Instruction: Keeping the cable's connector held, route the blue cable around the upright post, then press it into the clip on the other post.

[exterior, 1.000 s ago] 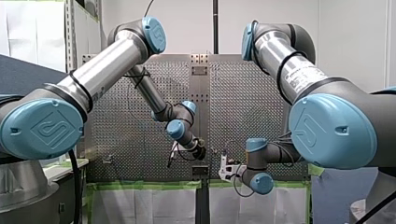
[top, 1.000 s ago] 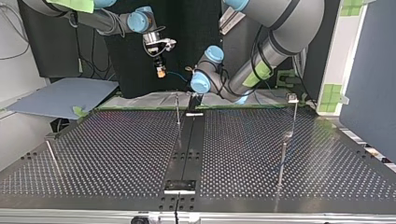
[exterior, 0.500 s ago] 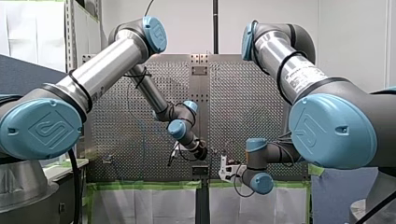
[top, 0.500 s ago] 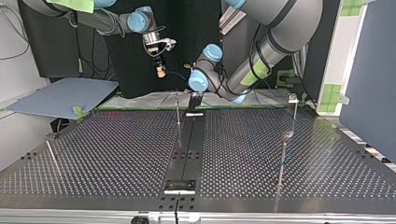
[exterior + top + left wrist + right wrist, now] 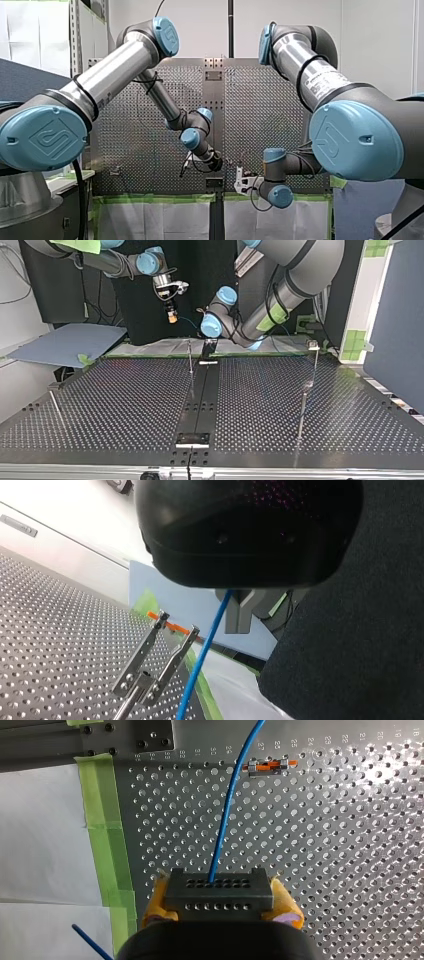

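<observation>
We take the middle post [image 5: 190,357] as our mark; it stands on the tabletop [image 5: 125,405] near the top view's far edge. Our left end effector [image 5: 208,347] hangs just right of the post. Our right end effector [image 5: 172,315] is up and left of it, beyond the edge, gripping the connector [image 5: 218,892]. The cable [image 5: 225,820] passes just beside the post's head. Another post [image 5: 314,360] stands well to the right.
</observation>
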`<state>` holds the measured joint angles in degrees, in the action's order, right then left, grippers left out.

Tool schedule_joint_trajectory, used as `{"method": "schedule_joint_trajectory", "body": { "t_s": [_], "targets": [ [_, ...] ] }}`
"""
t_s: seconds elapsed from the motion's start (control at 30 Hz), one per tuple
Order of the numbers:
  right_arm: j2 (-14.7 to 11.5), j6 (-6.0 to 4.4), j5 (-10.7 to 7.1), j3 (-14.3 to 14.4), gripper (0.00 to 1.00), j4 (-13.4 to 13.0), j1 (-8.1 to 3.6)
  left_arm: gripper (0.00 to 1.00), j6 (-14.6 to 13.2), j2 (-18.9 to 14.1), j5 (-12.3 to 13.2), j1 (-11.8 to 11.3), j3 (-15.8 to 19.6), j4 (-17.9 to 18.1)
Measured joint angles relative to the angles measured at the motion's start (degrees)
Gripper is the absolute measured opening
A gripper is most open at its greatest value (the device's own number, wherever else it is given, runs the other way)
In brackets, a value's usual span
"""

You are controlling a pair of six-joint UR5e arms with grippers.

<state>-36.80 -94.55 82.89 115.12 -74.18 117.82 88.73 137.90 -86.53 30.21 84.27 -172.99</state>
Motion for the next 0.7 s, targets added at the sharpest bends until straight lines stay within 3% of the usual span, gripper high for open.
{"method": "schedule_joint_trajectory", "body": {
  "t_s": [0.33, 0.7],
  "targets": [
    [0.0, 0.04, -0.01, -0.3, 0.0, 0.1, -0.35, 0.0, -1.1, 0.0, -5.1, 1.1, 0.0, 1.9],
    [0.0, 0.67, -0.05, -2.6, 0.0, 3.6, -1.35, 0.0, 2.1, 2.1, -10.8, 3.0, 0.0, 8.0]
  ]
}}
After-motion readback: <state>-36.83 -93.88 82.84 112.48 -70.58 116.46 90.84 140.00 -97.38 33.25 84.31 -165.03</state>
